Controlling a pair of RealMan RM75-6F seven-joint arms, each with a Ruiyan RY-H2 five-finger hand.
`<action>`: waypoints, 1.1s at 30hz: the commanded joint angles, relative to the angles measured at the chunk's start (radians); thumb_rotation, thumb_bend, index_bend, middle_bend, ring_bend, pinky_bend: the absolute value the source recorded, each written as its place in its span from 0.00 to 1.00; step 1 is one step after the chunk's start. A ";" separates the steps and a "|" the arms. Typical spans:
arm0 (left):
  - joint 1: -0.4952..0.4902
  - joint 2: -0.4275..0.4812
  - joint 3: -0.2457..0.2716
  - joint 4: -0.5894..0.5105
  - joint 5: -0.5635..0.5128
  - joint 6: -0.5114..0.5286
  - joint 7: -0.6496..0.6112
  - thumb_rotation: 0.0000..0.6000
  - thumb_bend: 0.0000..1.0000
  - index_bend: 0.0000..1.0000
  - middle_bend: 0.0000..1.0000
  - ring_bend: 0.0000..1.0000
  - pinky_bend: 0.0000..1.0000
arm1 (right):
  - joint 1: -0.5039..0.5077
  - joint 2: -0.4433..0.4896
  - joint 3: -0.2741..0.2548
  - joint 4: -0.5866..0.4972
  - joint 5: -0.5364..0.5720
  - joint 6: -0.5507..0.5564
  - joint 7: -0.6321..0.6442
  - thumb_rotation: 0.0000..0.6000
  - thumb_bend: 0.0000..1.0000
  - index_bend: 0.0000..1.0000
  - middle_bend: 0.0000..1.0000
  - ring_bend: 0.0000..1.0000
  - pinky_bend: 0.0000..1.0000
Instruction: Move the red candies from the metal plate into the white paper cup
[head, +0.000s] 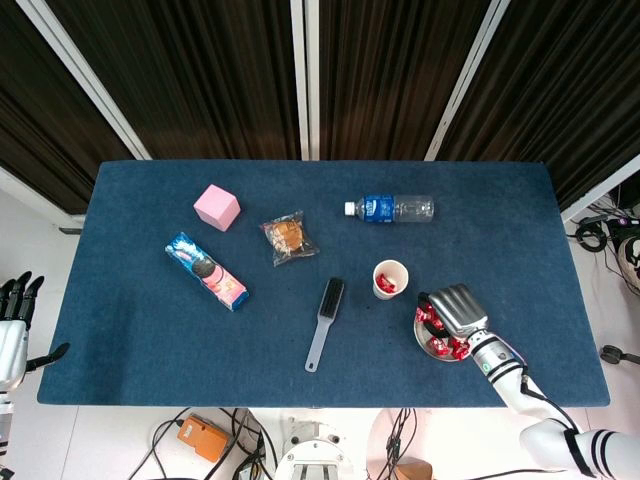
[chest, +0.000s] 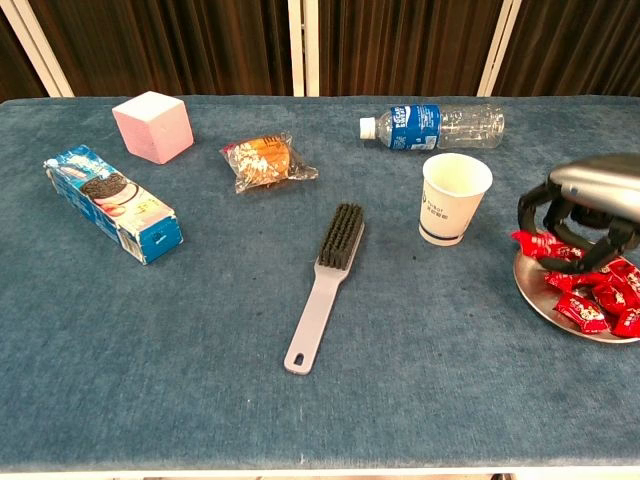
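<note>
Pick-up phase of a candy transfer. The right hand hangs over the metal plate, which sits at about 4 o'clock from the white paper cup and just beside it. The fingers are curled downward, and a red candy appears pinched at their tips, raised above the plate's far-left rim; the contact itself is partly hidden by the fingers, so the grip is a judgement and not a certainty. The other red candies lie heaped on the plate beneath the palm.

In the head view the same hand covers the upper part of the plate, and red wrappers are visible inside the cup, so part of the load is already delivered.

The step in hand is judged to be the lift of one candy. The next move calls for carrying it toward 10 o'clock, up and over the cup's rim, then spreading the fingers only when the candy is squarely above the opening. The cup is light and unweighted; a brush from the fingers could tip it.

The left hand stands off the table's left edge, fingers straight and apart, holding nothing.

Other items on the table — brush, water bottle — lie well apart from the path.
</note>
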 joint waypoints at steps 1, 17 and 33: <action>0.000 0.001 -0.001 -0.001 0.001 0.001 0.000 1.00 0.00 0.01 0.00 0.00 0.00 | 0.003 0.062 0.044 -0.067 -0.029 0.037 0.053 1.00 0.54 0.62 0.86 1.00 1.00; 0.003 0.012 -0.002 -0.020 -0.003 0.003 0.015 1.00 0.00 0.00 0.00 0.00 0.00 | 0.174 -0.010 0.180 0.005 0.127 -0.105 0.021 1.00 0.54 0.59 0.86 1.00 1.00; -0.003 0.007 -0.004 -0.012 -0.008 -0.007 0.014 1.00 0.00 0.01 0.00 0.00 0.00 | 0.095 0.054 0.106 -0.026 0.035 0.021 0.066 1.00 0.28 0.33 0.86 1.00 1.00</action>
